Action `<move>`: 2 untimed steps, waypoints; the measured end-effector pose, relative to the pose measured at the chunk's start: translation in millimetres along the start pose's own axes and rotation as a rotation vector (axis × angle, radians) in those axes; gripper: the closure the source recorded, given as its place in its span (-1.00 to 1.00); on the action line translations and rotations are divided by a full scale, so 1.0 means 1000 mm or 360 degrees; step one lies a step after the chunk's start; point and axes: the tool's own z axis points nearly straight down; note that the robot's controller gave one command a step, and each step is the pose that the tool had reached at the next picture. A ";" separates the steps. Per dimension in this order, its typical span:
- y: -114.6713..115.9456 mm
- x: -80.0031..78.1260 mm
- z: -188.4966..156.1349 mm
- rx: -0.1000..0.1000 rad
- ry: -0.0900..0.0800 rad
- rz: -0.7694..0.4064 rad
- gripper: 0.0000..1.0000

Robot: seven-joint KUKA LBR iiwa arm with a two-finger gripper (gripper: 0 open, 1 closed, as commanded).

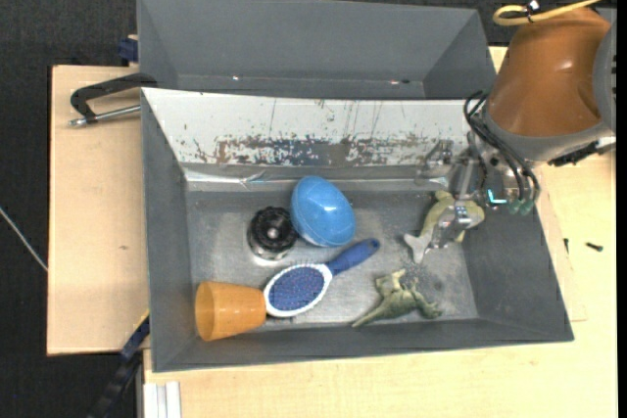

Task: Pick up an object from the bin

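Note:
My gripper [437, 230] hangs low over the right part of the bin's floor, pointing down and to the left. Just below and left of it lies a green toy dinosaur [398, 298] near the front wall, apart from the gripper. To the left of the gripper lies a blue brush [312, 283] with a white rim round its oval head, its blue handle pointing towards the gripper.
A light blue egg-shaped thing [321, 210] sits mid-bin, with a black and silver round thing [271, 229] touching its left side. An orange cup [228, 309] lies on its side in the front left corner. The orange-covered arm reaches in over the right rim.

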 end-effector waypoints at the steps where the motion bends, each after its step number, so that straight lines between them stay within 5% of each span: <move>1: -0.066 -0.034 0.109 0.0002 -0.0003 -0.0160 -1.00; 2: -0.064 -0.036 0.103 0.0002 -0.0015 -0.0165 1.00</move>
